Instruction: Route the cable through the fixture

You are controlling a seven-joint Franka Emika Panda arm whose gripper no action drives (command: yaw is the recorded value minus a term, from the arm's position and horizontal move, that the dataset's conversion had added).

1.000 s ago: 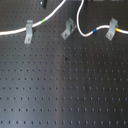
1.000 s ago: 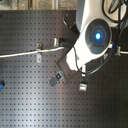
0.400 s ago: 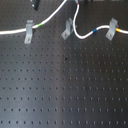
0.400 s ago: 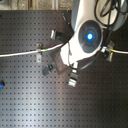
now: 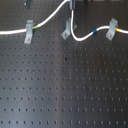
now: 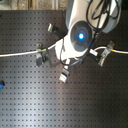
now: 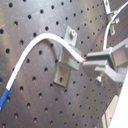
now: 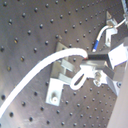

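Gripper (image 7: 86, 61) clamped on the cable (image 7: 42, 42) right beside the fixture (image 7: 67, 67) on the perforated bench (image 5: 65, 95)

the cable (image 5: 50, 20) is a smooth white cord with a soft sheen, banded in green, blue and yellow. the fixture (image 5: 67, 29) is bare grey sheet metal, dull with faint highlights. the board (image 5: 65, 85) is matt black metal, drilled in a regular grid. the gripper (image 7: 86, 61) fingers (image 7: 102, 56) are matt grey; the arm housing (image 6: 80, 30) is glossy white plastic.
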